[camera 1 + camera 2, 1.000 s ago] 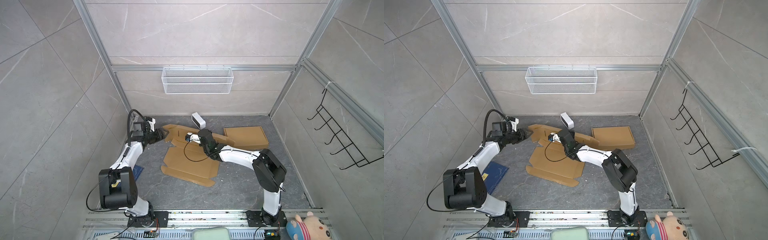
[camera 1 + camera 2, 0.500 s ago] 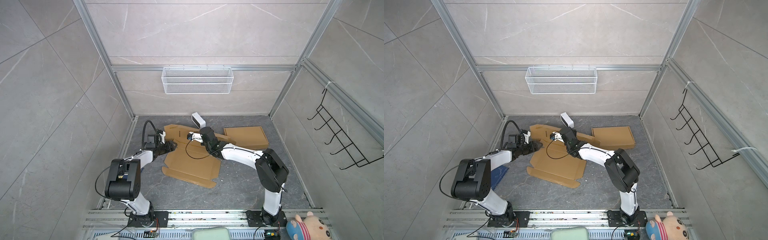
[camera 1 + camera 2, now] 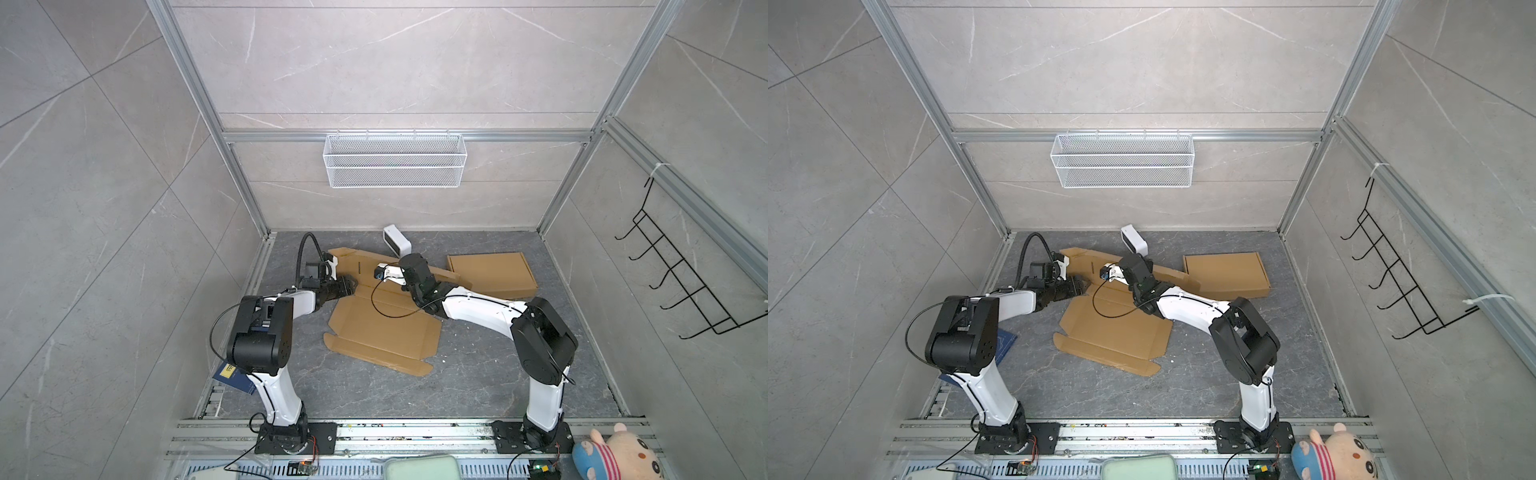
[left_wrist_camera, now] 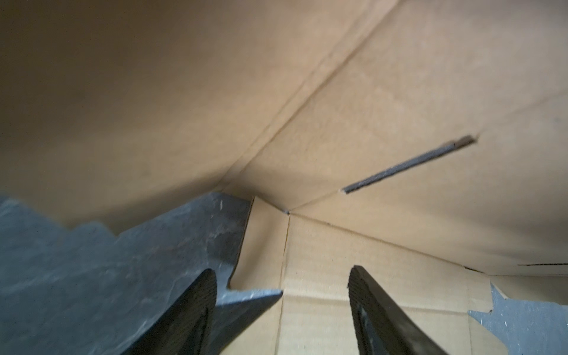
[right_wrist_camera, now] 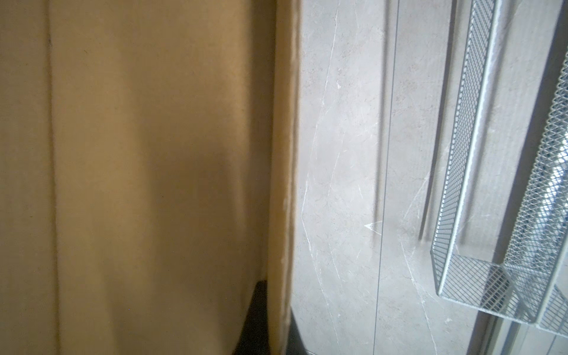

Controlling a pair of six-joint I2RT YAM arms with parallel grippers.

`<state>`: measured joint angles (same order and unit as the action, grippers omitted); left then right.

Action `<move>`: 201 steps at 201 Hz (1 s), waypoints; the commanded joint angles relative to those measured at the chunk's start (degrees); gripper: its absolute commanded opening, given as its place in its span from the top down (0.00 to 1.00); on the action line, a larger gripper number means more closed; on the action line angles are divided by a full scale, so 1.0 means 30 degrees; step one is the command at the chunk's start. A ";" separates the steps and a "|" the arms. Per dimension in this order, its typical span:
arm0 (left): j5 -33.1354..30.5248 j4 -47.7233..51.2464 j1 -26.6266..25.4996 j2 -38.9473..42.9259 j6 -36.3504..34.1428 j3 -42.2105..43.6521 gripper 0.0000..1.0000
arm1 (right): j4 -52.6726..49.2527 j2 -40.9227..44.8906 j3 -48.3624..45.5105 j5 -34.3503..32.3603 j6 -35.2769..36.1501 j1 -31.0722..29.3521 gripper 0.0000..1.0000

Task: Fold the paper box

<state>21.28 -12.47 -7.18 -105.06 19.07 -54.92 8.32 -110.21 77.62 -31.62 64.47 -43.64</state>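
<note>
Left to right on the grey worktop (image 3: 478, 374): the left pincer (image 4: 282, 270) stands with its jaws well apart at the left corner of the paper box (image 3: 382, 328), one finger over bare stone and the other over a flap, gripping nothing. The box lies mostly flat mid-worktop, with its far panel raised. A white wire basket (image 3: 395, 166) hangs on the back wall. The right pincer (image 5: 276, 319) is clamped tight on the raised panel's edge. Further right a closed brown carton (image 3: 490, 272) lies flat, its contents hidden
</note>
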 commanded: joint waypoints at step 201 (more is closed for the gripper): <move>0.1472 0.4418 0.4173 0.9758 -0.2900 0.2015 0.36 | -0.1168 0.0874 -0.0340 0.1399 0.0708 -0.0027 1.00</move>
<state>23.59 -0.84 -1.10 -77.36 12.36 -48.51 7.38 -109.65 77.58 -30.55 65.08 -43.79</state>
